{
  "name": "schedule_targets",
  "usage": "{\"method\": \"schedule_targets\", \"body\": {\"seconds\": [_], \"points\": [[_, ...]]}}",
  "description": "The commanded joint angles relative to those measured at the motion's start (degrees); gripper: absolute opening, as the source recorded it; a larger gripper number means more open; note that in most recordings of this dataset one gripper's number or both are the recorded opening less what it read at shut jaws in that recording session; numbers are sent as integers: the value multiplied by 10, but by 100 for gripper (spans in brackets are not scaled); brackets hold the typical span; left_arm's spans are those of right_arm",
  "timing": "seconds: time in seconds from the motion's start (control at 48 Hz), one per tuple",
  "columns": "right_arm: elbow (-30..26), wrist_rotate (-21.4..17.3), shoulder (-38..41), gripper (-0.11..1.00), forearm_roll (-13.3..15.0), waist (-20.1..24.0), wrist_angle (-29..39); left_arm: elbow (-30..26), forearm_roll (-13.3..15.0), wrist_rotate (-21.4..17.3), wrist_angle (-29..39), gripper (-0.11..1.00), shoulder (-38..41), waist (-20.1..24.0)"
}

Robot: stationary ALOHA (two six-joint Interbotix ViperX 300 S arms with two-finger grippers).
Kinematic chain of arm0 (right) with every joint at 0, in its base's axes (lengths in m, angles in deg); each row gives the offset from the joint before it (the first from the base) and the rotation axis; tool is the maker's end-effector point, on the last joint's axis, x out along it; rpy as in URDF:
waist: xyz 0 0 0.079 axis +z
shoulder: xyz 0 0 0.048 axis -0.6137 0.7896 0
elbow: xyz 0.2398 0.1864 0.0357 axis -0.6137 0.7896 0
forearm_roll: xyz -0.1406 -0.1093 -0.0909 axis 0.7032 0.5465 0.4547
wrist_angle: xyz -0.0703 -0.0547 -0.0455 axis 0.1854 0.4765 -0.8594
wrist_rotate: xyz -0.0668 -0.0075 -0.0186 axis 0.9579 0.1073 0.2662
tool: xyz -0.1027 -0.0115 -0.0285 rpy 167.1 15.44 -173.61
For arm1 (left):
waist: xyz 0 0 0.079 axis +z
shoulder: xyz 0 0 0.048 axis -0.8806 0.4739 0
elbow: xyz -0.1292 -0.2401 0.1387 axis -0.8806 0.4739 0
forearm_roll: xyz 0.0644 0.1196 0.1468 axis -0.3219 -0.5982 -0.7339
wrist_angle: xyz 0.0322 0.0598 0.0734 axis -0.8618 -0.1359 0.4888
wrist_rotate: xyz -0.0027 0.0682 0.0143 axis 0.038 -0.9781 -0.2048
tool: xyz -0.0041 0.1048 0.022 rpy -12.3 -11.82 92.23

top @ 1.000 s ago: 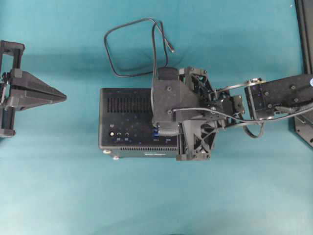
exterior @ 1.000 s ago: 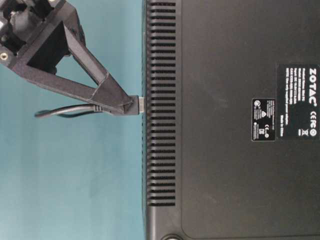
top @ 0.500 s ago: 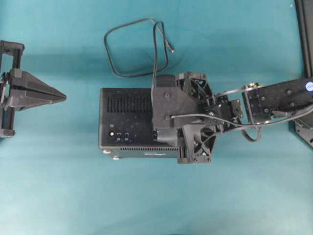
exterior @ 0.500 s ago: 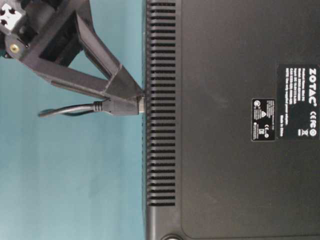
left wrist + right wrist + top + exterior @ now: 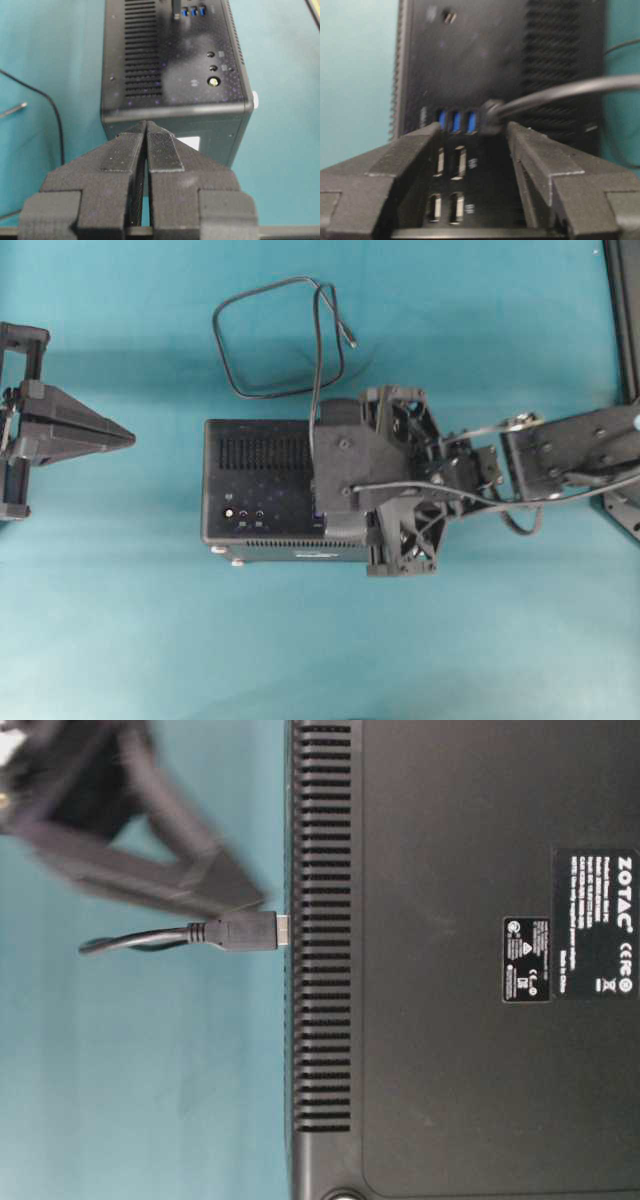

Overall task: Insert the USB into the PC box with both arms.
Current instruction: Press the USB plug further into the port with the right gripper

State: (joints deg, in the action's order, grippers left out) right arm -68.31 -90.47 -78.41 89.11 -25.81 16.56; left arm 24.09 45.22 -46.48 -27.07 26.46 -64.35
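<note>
The PC box (image 5: 255,480) lies on the teal table with its port face up. The USB (image 5: 240,932) sits with its metal tip against the box (image 5: 450,960), free of any finger. In the right wrist view the USB (image 5: 490,117) stands beside the blue ports (image 5: 455,121). My right gripper (image 5: 475,129) is open just behind it, one finger on each side, touching nothing. The black cable (image 5: 270,340) loops behind the box. Left of the box, my left gripper (image 5: 125,438) hangs shut and empty, pointing at the box's end (image 5: 175,65).
The cable's thin loose end (image 5: 352,340) lies on the table behind the box. A black frame (image 5: 625,300) runs along the right edge. Small silver feet (image 5: 237,561) stick out at the box's front side.
My right gripper has opened and let go of the USB, but barely moved away from it; the plug stays at the box. The left arm has not moved.
</note>
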Motion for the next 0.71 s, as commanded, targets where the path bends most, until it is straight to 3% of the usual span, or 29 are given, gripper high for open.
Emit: {"method": "schedule_targets", "body": {"seconds": [0.0, 0.354, 0.688], "points": [[-26, -4, -16, 63, 9, 1, 4, -11, -2, 1, -4, 0, 2, -1], [-24, -4, -10, 56, 22, -10, -11, -10, -1, 1, -5, 0, 2, -1], [-4, -6, -11, 10, 12, -9, -37, -9, -2, 9, -8, 0, 1, -1]]}}
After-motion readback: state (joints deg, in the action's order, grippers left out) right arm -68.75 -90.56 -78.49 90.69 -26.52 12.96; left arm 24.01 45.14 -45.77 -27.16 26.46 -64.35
